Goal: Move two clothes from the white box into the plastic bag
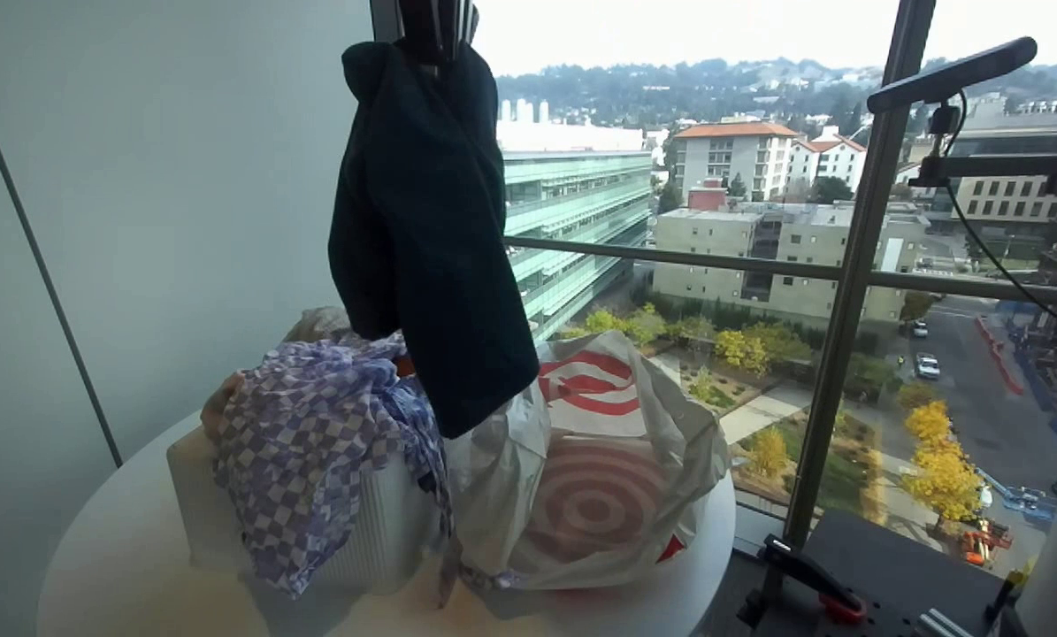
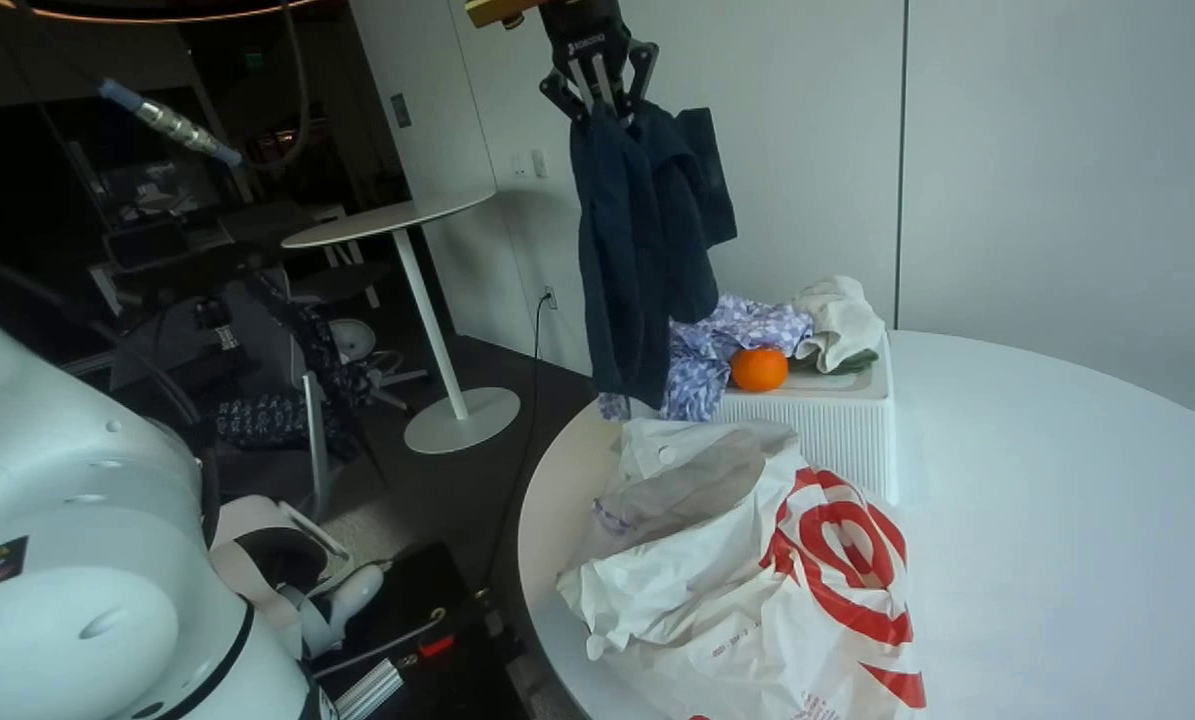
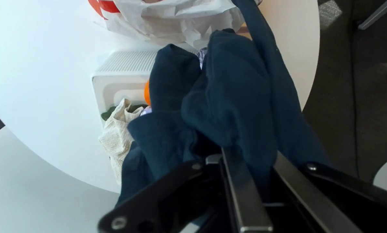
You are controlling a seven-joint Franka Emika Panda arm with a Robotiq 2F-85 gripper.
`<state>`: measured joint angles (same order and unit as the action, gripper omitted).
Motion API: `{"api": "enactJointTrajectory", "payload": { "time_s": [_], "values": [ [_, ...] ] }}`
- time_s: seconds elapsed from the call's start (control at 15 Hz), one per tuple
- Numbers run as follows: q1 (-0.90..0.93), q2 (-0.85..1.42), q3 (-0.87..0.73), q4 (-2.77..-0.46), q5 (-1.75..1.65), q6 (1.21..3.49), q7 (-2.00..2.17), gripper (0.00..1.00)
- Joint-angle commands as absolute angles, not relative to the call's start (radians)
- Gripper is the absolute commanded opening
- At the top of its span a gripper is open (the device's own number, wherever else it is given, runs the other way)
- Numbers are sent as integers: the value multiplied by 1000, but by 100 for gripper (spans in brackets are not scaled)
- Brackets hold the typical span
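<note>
High over the table my gripper [image 2: 605, 108] is shut on the dark navy garment [image 2: 642, 250], which hangs down in long folds. In the wrist view, its cloth [image 3: 235, 84] fills the middle and runs between the fingers [image 3: 245, 194]. The blue-purple and white checked garment [image 1: 307, 451] droops over the side of the white box [image 1: 395, 531]. Beside the box, the plastic bag [image 2: 737, 640] with red rings stands with its mouth spread. In both exterior views the navy garment's lower end overlaps the checked one; whether they touch I cannot tell.
An orange item [image 2: 759, 370] and a pale cloth [image 2: 837, 320] lie on top of the box. Everything stands on a round white table [image 2: 1037, 480] by a wall and a window. The arm's white base part [image 2: 77, 580] is at the near left of an exterior view.
</note>
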<state>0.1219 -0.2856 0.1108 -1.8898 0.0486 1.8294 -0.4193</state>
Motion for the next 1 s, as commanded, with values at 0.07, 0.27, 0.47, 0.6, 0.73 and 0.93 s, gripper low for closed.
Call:
{"api": "enactJointTrajectory", "payload": {
  "time_s": [0.07,0.27,0.47,0.6,0.73,0.93],
  "values": [
    [121,-566,30,-2172,85,1884,-387,3],
    [105,-660,-36,-2292,75,1893,-378,3],
    [80,-697,-81,-2365,52,1925,-370,3],
    [67,-722,-95,-2408,44,1954,-369,3],
    [53,-774,-95,-2462,40,1998,-356,3],
    [33,-824,-92,-2503,35,2037,-315,3]
  ]
}}
